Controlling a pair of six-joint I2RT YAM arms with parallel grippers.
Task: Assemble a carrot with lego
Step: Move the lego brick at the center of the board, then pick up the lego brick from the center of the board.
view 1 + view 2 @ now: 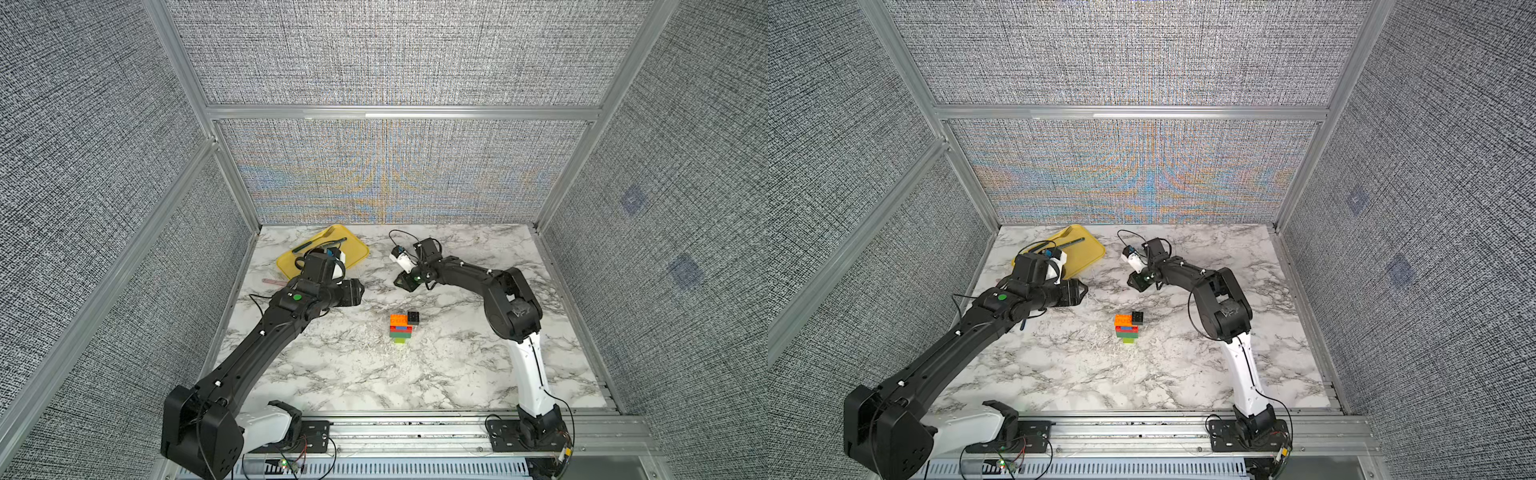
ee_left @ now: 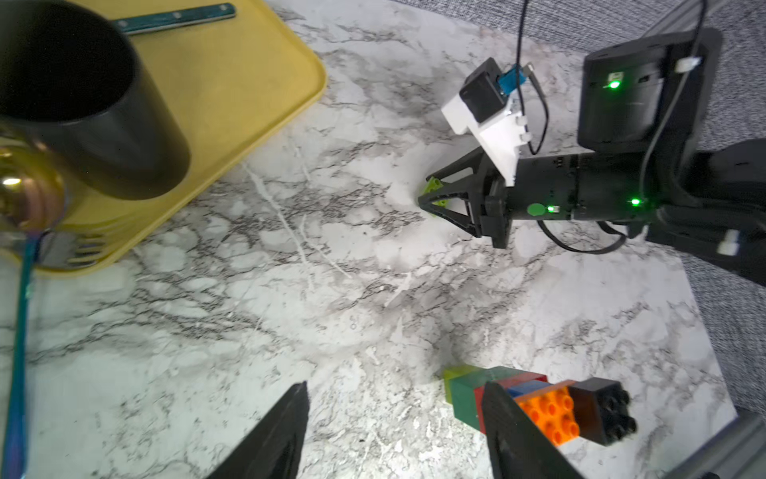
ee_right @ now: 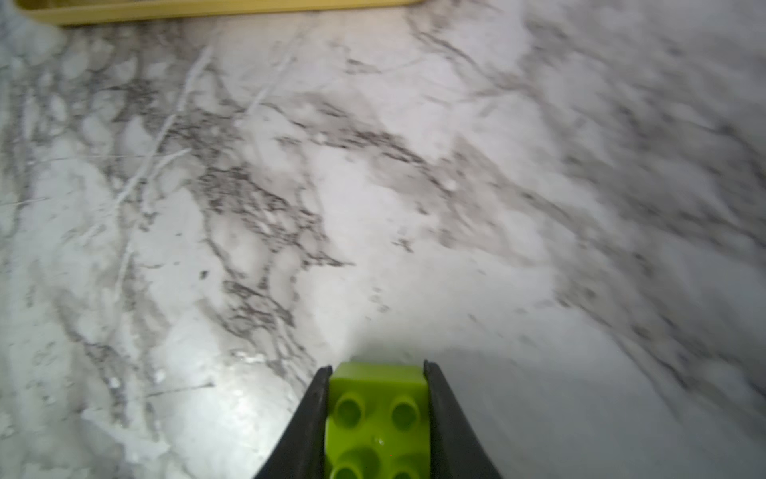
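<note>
The carrot (image 1: 401, 329) (image 1: 1127, 329) (image 2: 466, 394) stands at mid-table as a stack of lime, dark green, red, blue and orange bricks. A black brick (image 1: 413, 318) (image 1: 1137, 318) (image 2: 601, 408) sits at the orange layer's far right corner. My right gripper (image 1: 400, 283) (image 1: 1133, 283) (image 2: 427, 195) (image 3: 378, 367) is low over the table behind the stack. It is shut on a lime lego brick (image 3: 377, 414) (image 2: 434, 183). My left gripper (image 1: 360, 291) (image 1: 1084, 289) (image 2: 396, 385) hangs open and empty, to the left of the stack and apart from it.
A yellow tray (image 1: 353, 249) (image 1: 1090, 249) (image 2: 232, 83) lies at the back left, partly under my left wrist. It holds a teal-handled utensil (image 2: 174, 18), a fork (image 2: 78, 249) and a black cup (image 2: 103, 116). Fabric walls and aluminium rails close in the marble table (image 1: 457, 365).
</note>
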